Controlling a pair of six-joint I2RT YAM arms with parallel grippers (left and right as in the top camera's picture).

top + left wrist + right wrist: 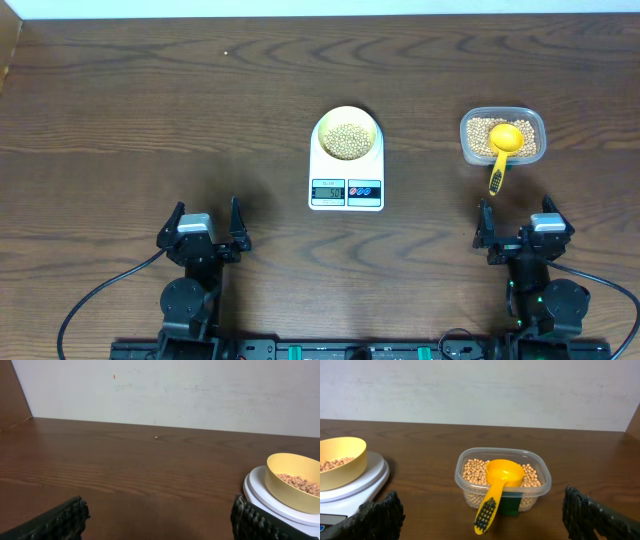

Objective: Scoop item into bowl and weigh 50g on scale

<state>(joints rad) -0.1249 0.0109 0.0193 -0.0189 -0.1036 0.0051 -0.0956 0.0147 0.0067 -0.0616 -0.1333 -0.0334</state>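
The white scale (346, 190) sits mid-table with the pale yellow bowl (347, 134) on its platform, holding a layer of tan beans (347, 139). The bowl (295, 480) and scale (265, 497) also show at the right of the left wrist view, and the bowl (340, 460) on the scale (360, 482) at the left of the right wrist view. A clear tub (502, 136) of beans (472, 471) stands to the right, a yellow scoop (496, 489) resting in it with its handle over the near rim. Both grippers, left (205, 228) and right (520, 226), stand open and empty near the front edge.
One stray bean (156, 437) lies on the wood far out on the left side. A pale wall (165, 390) bounds the table's far edge.
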